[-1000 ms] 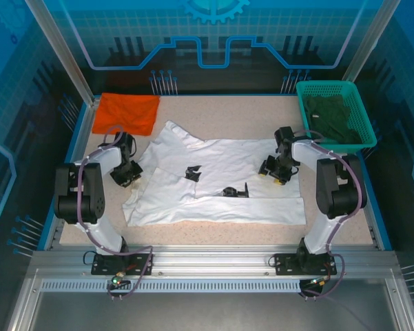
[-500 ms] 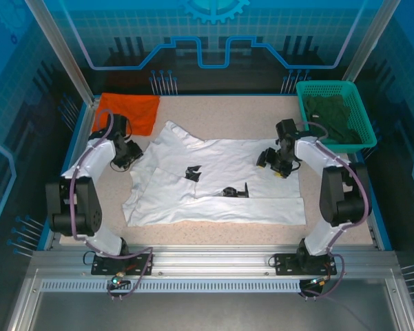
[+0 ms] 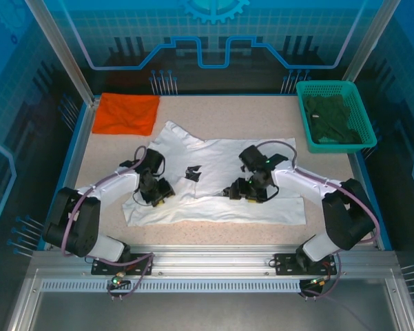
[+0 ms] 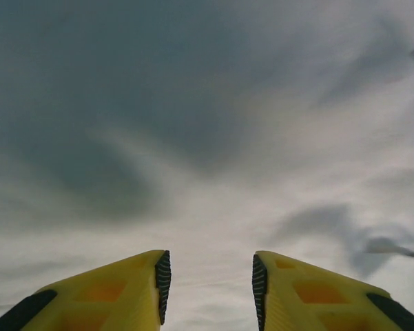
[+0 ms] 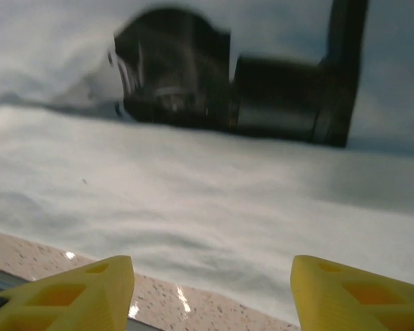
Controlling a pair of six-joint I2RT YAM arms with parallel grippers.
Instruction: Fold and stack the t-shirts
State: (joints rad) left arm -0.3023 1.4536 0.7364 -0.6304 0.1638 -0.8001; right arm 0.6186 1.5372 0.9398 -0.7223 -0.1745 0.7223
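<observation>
The white t-shirt [image 3: 220,160] lies spread flat across the middle of the table, with small black marks [image 3: 193,172] on its front. The orange t-shirt [image 3: 127,112] lies folded at the back left corner. My left gripper [image 3: 158,194] hovers low over the white shirt's left part; in the left wrist view the left gripper [image 4: 208,265] is open above white cloth [image 4: 213,172], nothing between its fingers. My right gripper [image 3: 244,192] is over the shirt's middle; in the right wrist view the right gripper [image 5: 211,265] stands part open above the white cloth [image 5: 193,186].
A green basket [image 3: 328,85] holding dark green cloth [image 3: 337,118] stands at the back right. Blue rails edge the table. In the right wrist view a black print shows on the white shirt, and bare speckled tabletop [image 5: 193,303] shows near the fingers.
Both arms swung in from the shirt's outer sides. The left gripper came from near the orange shirt to the white shirt's left part; the right came from the right edge to the middle.
</observation>
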